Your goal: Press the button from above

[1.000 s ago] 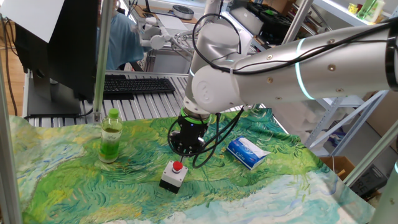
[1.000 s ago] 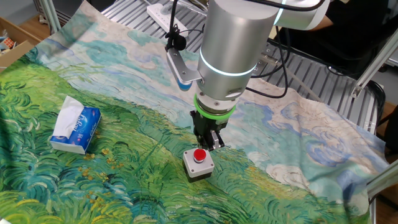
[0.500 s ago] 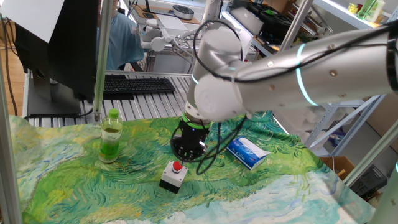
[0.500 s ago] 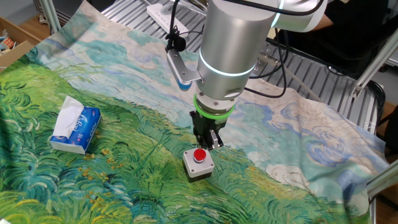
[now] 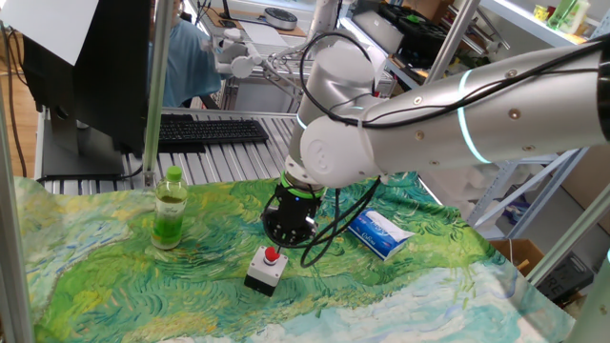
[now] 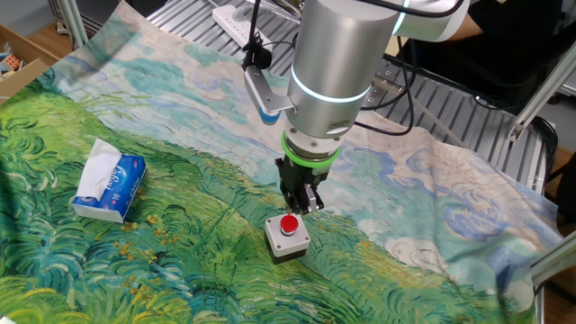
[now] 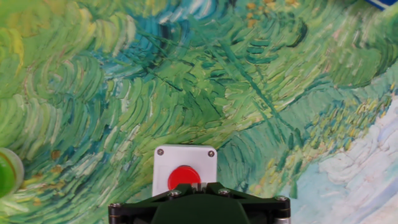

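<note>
The button (image 5: 273, 255) is a small red cap on a white box with a black base, standing on the painted cloth. It also shows in the other fixed view (image 6: 289, 225) and at the bottom centre of the hand view (image 7: 184, 177). My gripper (image 5: 285, 237) points straight down. It hovers just behind and slightly above the button in the other fixed view (image 6: 301, 204), apart from it. In the hand view my gripper (image 7: 193, 185) has its fingertips together at the button's near edge, with nothing between them.
A bottle of green liquid (image 5: 170, 208) stands on the left of the cloth; its cap shows in the hand view (image 7: 7, 171). A blue tissue pack (image 5: 378, 233) lies to the right, also seen in the other fixed view (image 6: 110, 184). A keyboard (image 5: 205, 131) lies behind the cloth.
The arm has shifted slightly. The button and other objects have not moved.
</note>
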Motion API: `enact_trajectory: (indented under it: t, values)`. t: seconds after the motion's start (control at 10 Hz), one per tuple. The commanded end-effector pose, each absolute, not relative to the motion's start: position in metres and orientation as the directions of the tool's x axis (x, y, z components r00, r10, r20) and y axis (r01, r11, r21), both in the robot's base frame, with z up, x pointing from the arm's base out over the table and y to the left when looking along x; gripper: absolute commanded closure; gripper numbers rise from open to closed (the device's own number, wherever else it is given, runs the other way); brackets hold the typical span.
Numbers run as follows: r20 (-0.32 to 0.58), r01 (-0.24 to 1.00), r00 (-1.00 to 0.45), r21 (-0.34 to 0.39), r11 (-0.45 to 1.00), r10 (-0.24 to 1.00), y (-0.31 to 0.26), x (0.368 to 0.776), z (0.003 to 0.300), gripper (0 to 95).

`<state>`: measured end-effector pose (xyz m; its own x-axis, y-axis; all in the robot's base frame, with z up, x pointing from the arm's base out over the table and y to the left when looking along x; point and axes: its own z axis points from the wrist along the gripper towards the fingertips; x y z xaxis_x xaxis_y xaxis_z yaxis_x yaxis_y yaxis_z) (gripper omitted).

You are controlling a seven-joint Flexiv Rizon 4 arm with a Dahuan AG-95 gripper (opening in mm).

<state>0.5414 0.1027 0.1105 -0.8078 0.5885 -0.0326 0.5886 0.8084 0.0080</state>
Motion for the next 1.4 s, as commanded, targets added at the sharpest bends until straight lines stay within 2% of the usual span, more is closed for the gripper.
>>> enact_trajectory:
  t: [0.1,0.9,1.4]
  values:
    - [-0.032,0.585,-0.811,0.011,0.811,0.585,0.103,0.539,0.112,95.0]
    - [-0.031,0.589,-0.808,0.008,0.808,0.589,0.103,0.539,0.112,95.0]
    - [-0.032,0.572,-0.819,0.008,0.82,0.572,0.096,0.53,0.1,95.0]
